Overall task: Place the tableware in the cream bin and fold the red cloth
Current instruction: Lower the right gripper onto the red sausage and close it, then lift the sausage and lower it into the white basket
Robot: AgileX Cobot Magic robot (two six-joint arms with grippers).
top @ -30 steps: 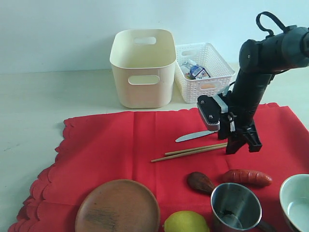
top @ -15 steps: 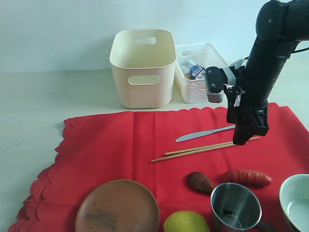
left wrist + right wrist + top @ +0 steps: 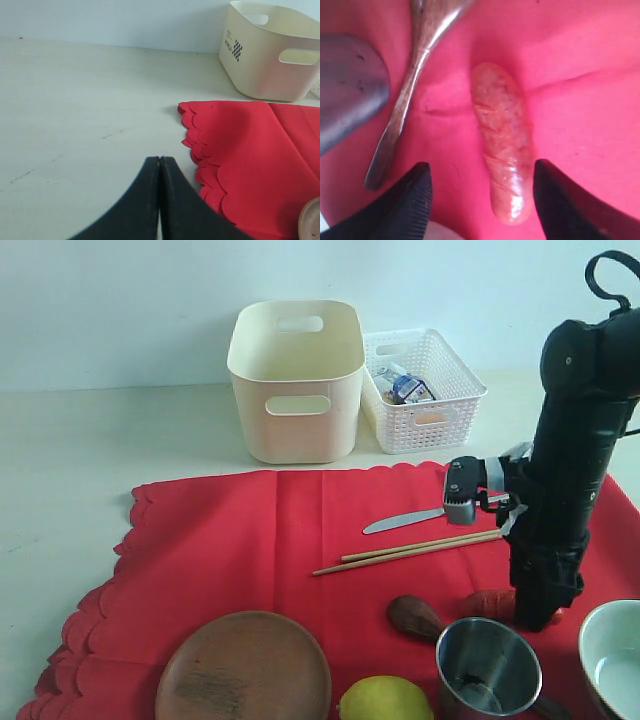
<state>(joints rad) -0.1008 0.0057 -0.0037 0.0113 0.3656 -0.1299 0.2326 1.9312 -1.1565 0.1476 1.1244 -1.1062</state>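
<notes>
Now we see the right gripper (image 3: 481,175), beside the chopsticks (image 3: 400,553) a second ago, lowered over the sausage (image 3: 502,140), jaws spread either side of it, gripping nothing. The spoon (image 3: 402,120) lies just beside; knife (image 3: 405,523) and chopsticks rest unmoved on the red cloth (image 3: 220,540), the cream bin (image 3: 295,380) beyond its edge. The left gripper (image 3: 159,172) is closed, empty, over bare table (image 3: 75,100).

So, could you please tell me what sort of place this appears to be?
Probably a robot test bench staged as a dining table: a black robot arm stands over a red cloth laid with a wooden plate and steel cup, with a cream bin behind, against a plain wall.
</notes>
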